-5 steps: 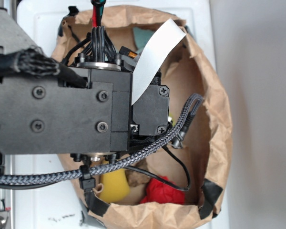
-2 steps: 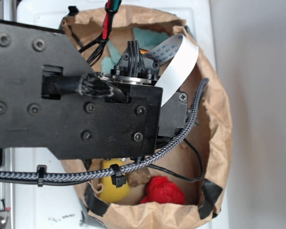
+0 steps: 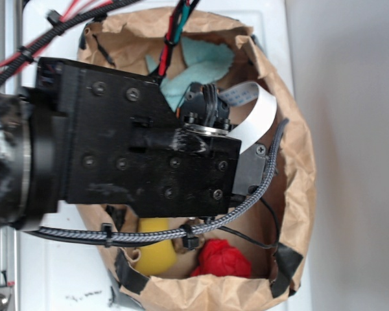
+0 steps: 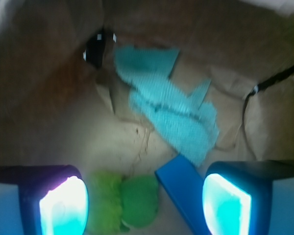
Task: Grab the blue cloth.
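Pale teal-blue terry cloth lies crumpled on brown paper bag floor, beyond bright blue rectangular block and green plush toy. Gripper spread wide, holding nothing.

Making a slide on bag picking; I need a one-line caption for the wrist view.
Open gripper hovers inside a paper bag, blue cloth ahead.

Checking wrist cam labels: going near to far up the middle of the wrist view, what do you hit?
Near to far: green plush toy alongside the blue block between the open fingers → blue cloth spread on the brown paper → black tape patch on the bag wall.
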Robot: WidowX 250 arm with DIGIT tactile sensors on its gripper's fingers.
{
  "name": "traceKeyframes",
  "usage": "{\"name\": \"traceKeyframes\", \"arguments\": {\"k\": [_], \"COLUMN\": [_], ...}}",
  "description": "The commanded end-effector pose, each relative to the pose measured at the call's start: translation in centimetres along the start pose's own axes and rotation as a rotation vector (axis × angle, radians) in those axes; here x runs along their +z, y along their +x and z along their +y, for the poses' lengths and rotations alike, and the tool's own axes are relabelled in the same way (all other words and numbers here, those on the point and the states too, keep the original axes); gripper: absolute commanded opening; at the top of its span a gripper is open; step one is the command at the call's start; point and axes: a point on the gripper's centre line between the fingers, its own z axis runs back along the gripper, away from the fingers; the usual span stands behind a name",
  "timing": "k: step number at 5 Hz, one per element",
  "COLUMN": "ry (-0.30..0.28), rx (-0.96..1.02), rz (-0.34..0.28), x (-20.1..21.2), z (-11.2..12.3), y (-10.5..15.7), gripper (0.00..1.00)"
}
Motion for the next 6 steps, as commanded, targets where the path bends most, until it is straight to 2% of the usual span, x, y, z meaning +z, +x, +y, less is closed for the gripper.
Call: {"name": "traceKeyframes", "arguments": {"k": [1,3,4,5,6], "ry": [0.038,0.053,0.053,0.08,0.079], "rx": [-0.028,0.014,0.023,0.022,0.009], "rz": [0.039,-0.006,-0.025,-0.045,-0.052], "x": [-1.0,-2.2,-2.0,-2.5,-2.6], "z": [0.2,-0.3,1.2,1.6,1.0], "y": [2.3,3.6,3.8,4.2,4.2], "gripper": [1.0,1.0,1.0,1.0,1.0]}}
